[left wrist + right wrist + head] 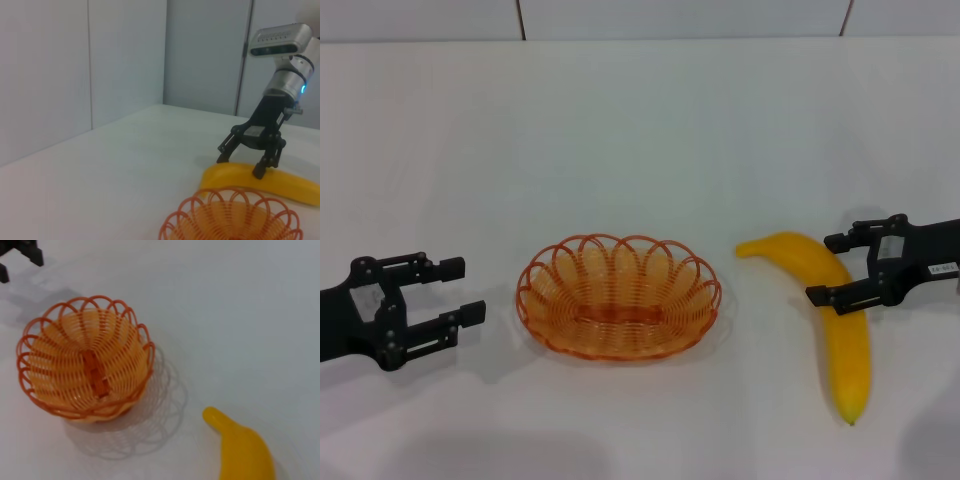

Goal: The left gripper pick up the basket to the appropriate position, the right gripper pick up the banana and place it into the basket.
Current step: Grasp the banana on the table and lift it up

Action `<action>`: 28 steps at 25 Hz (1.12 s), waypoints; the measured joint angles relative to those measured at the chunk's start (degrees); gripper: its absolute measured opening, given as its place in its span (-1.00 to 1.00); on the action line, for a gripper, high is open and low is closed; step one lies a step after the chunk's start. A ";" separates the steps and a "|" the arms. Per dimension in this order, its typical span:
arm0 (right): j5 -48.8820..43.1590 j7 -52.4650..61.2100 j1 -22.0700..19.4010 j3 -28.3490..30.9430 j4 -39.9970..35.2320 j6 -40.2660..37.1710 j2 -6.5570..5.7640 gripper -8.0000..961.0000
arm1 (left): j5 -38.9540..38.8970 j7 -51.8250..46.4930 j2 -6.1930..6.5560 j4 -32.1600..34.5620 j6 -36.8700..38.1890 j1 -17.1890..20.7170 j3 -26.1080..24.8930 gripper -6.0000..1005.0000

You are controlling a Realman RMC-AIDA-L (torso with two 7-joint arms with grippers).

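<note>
The orange wire basket (618, 296) stands upright on the white table, in the middle. It also shows in the left wrist view (235, 220) and the right wrist view (85, 360). My left gripper (465, 290) is open and empty, low over the table, a short way left of the basket's rim. The yellow banana (845, 345) lies on the table right of the basket. My right gripper (826, 268) is open, with one finger on each side of the banana's upper part; the left wrist view (240, 166) shows it straddling the banana (280, 187).
The white table (640, 130) reaches back to a pale wall. The right arm's silver wrist (290, 75) rises above the banana. The left gripper's fingers (32, 255) show beyond the basket in the right wrist view.
</note>
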 joint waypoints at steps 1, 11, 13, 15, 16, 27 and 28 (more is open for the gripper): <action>-0.01 0.05 -0.01 -0.03 0.03 0.22 0.00 0.86 | 0.02 0.00 0.00 0.00 0.01 0.00 0.00 0.16; -1.11 1.77 0.23 0.21 -0.55 2.96 -0.05 0.86 | 0.09 0.00 0.09 0.00 0.16 0.00 0.00 0.16; -1.45 2.23 0.35 0.28 -0.71 3.25 -0.17 0.84 | 0.10 0.00 0.09 0.00 0.17 0.02 0.00 0.16; -1.51 2.49 0.40 0.29 -0.76 3.37 -0.28 0.81 | 0.10 0.00 0.09 0.00 0.20 0.05 0.00 0.16; -1.51 2.51 0.40 0.30 -0.76 3.37 -0.31 0.79 | 0.10 0.00 0.09 0.00 0.20 0.06 0.00 0.16; -1.50 3.75 0.46 -0.06 -0.82 2.84 -0.30 0.59 | -0.08 0.00 0.09 0.00 0.20 0.07 0.00 0.16; -1.50 3.82 0.46 -0.08 -0.82 2.80 -0.29 0.57 | -0.10 0.00 0.09 0.00 0.20 0.07 0.00 0.16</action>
